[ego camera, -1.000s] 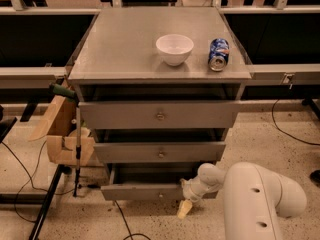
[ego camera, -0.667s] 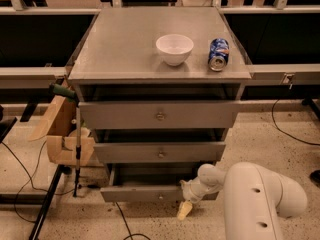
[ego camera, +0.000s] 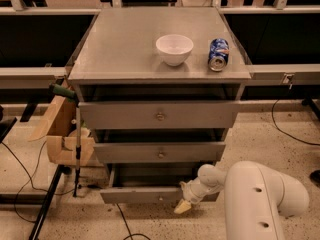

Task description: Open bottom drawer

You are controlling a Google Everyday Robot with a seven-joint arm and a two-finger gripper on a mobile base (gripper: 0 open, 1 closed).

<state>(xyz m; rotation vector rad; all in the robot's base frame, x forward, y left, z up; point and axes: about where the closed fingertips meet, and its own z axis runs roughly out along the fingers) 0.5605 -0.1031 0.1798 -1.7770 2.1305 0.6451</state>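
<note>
The bottom drawer (ego camera: 137,196), lowest of 3 in the grey cabinet (ego camera: 120,49), juts slightly forward of the middle drawer (ego camera: 130,153), so it looks partly open. The end effector (ego camera: 186,200) sits low against the front's right part, just right of the knob (ego camera: 160,198), probably to pull. It is half open and closing.

My gripper (ego camera: 184,202), cream with a pale yellow tip, sits at the grey bottom drawer (ego camera: 135,195) of the cabinet (ego camera: 125,44). My arm (ego camera: 260,199) is white. The cabinet is plain grey. On top of it are a white bowl (ego camera: 174,49) and a blue-and-white can (ego camera: 218,54). Left of it is a tan cardboard box (ego camera: 62,134). Beneath it is speckled beige floor (ego camera: 260,144).
</note>
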